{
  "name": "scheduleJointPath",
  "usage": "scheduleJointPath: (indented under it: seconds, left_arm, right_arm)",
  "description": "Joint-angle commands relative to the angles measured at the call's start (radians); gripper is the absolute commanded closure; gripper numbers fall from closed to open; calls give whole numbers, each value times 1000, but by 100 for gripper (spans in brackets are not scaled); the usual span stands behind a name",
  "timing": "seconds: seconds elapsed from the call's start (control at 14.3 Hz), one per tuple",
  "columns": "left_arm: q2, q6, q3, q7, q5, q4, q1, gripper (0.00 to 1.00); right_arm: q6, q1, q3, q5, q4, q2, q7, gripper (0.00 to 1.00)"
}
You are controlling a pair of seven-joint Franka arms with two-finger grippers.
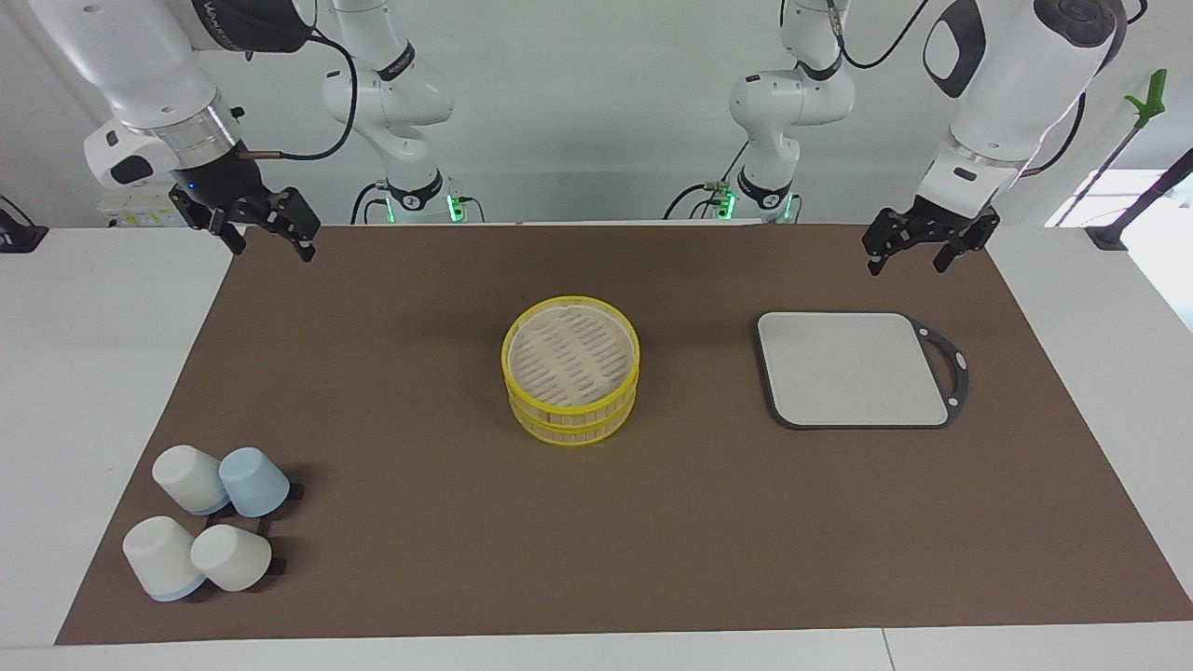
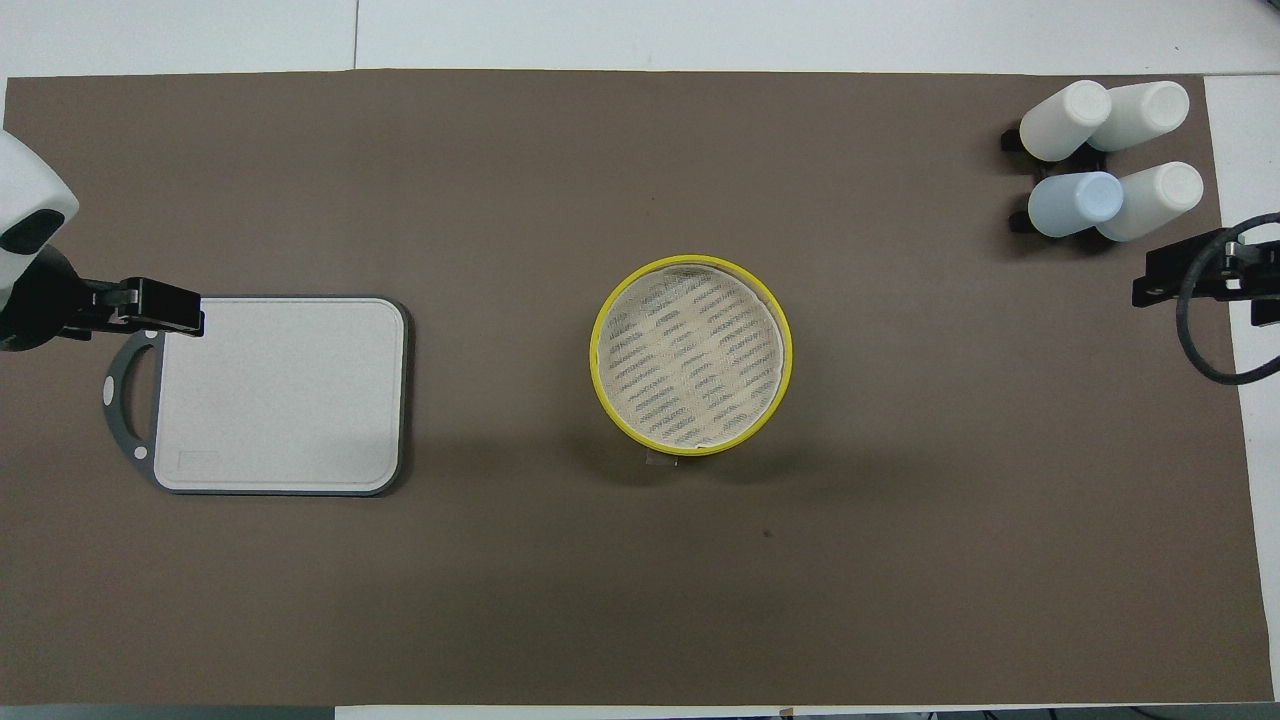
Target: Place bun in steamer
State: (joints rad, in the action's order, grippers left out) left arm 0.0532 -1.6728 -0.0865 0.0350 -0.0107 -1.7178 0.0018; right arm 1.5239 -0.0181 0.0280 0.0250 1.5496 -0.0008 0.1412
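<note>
The steamer (image 1: 570, 368) (image 2: 691, 355) stands in the middle of the brown mat, round and yellow-rimmed, with its slatted lid on. No bun shows in either view; it is hidden or out of view. My right gripper (image 1: 272, 247) (image 2: 1160, 280) hangs open and empty over the mat toward the right arm's end, just robot-side of the cups. My left gripper (image 1: 907, 266) (image 2: 170, 308) hangs open and empty over the grey board, near its handle.
A grey rectangular board (image 1: 853, 368) (image 2: 280, 395) with a dark handle lies toward the left arm's end. Several upturned white and blue cups (image 1: 210, 531) (image 2: 1100, 150) cluster at the right arm's end, farther from the robots than the steamer.
</note>
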Motion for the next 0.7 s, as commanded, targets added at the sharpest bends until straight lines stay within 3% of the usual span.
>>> scheduleJointPath:
  seconds: [0.0,0.63]
  left_arm:
    - [17,7,11,-10,-17,-6,-16,0]
    - [17,7,11,-4,-17,-5,-16,0]
  right_arm:
    - [-2,-19,-14,-3,34,-28,-28,0]
    - [35,12,-19,-13,50,-28,-35,0]
